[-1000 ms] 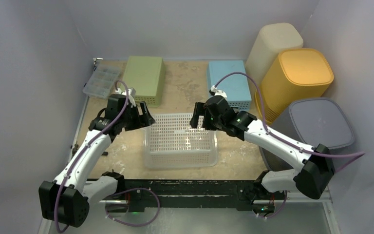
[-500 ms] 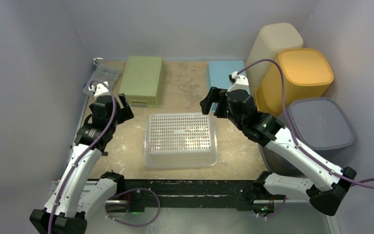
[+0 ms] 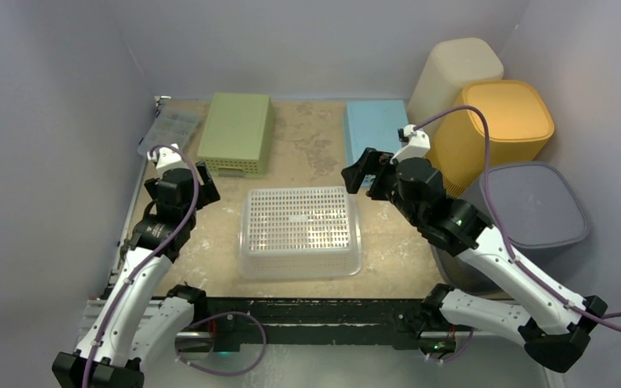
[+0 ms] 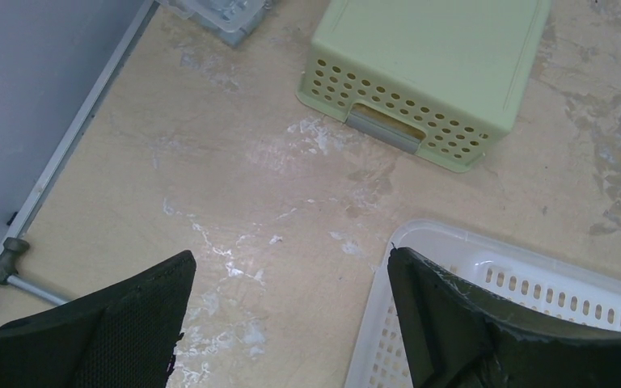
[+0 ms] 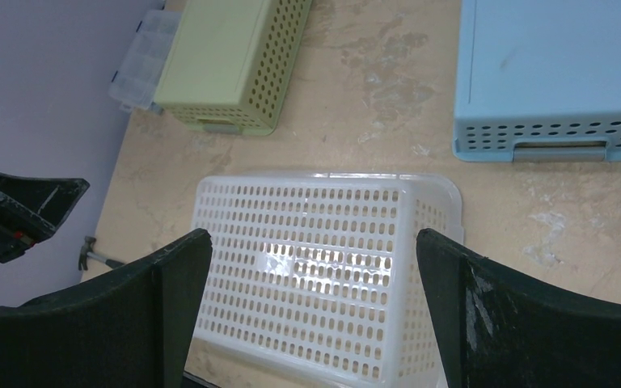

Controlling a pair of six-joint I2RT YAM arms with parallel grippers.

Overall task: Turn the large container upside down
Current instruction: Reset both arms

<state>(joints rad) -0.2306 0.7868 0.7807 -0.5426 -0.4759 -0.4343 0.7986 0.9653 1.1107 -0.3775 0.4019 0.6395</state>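
Your left gripper [image 4: 289,271] and right gripper [image 5: 314,242] both stand spread wide and empty, at ten and one o'clock of the large white perforated plastic basket [image 3: 301,230]. It sits bottom-up mid-table (flip looks done). A second ago both grippers hovered near its far corners.
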